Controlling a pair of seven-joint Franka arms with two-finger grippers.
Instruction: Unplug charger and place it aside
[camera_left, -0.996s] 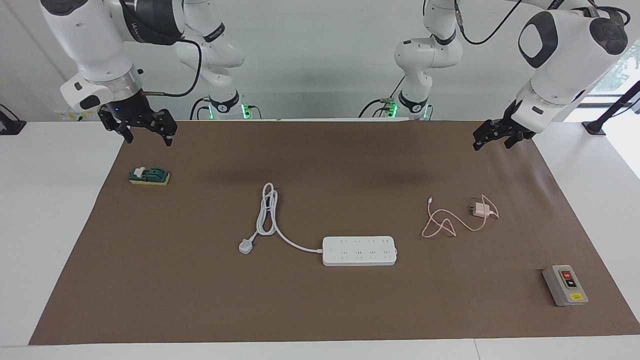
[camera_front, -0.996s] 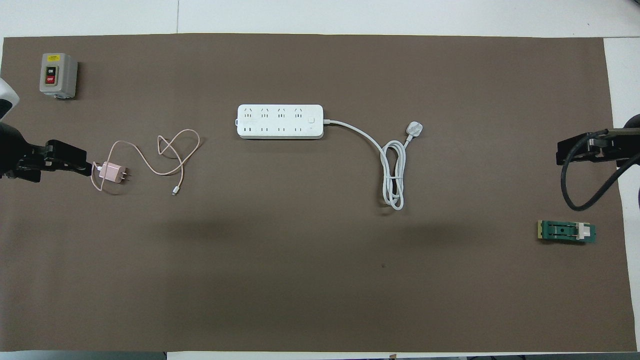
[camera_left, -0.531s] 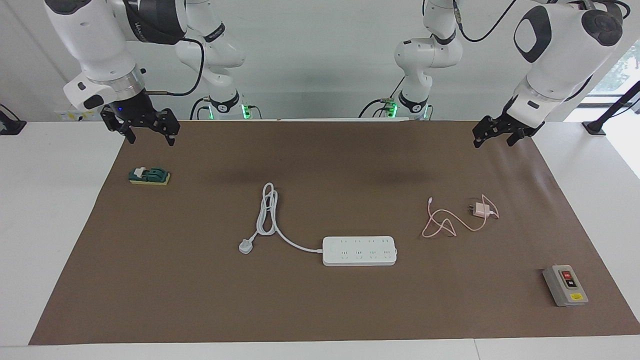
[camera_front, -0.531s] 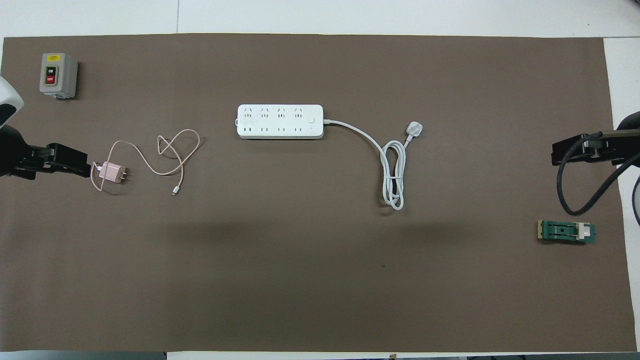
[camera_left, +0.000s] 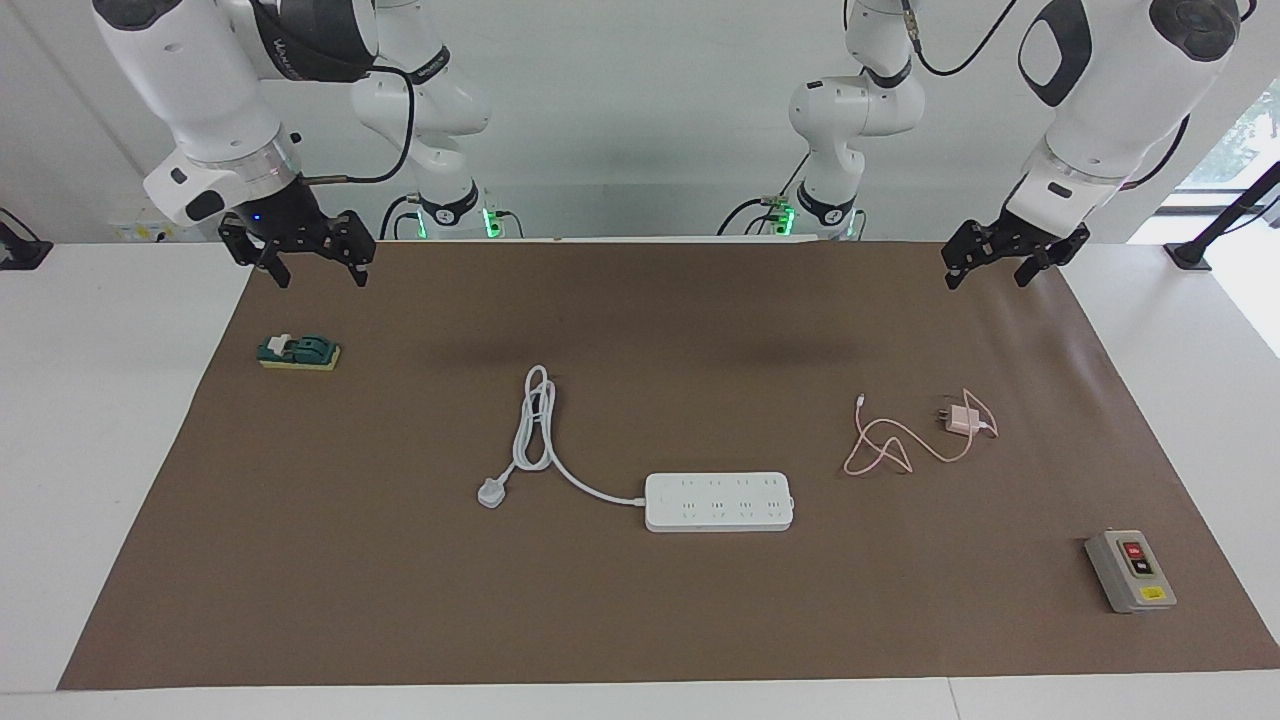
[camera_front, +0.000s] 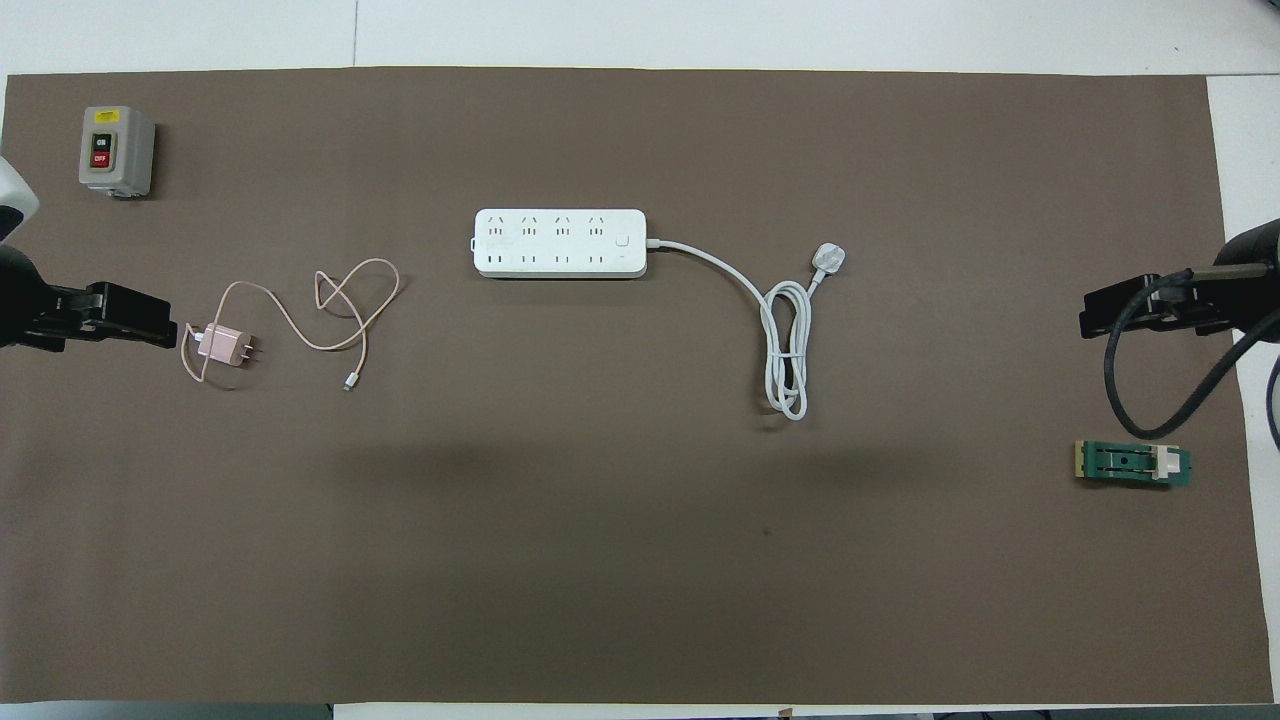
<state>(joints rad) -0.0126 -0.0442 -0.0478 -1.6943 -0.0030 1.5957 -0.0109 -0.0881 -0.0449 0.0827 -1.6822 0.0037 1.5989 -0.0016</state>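
Both arms hang raised above the table's edge nearest their bases, wrists bent downward. The left gripper (camera_left: 985, 270) hovers at its own end, fingers spread wide and empty. The right gripper (camera_left: 310, 265) hovers at the other end, its fingers likewise parted with nothing between them.

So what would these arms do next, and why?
Probably nothing more than rest. The pink charger already lies unplugged on the mat, apart from the power strip, toward the left arm's end. The left gripper is open and raised with nothing in it, and the right gripper is up as well, over the mat's edge.
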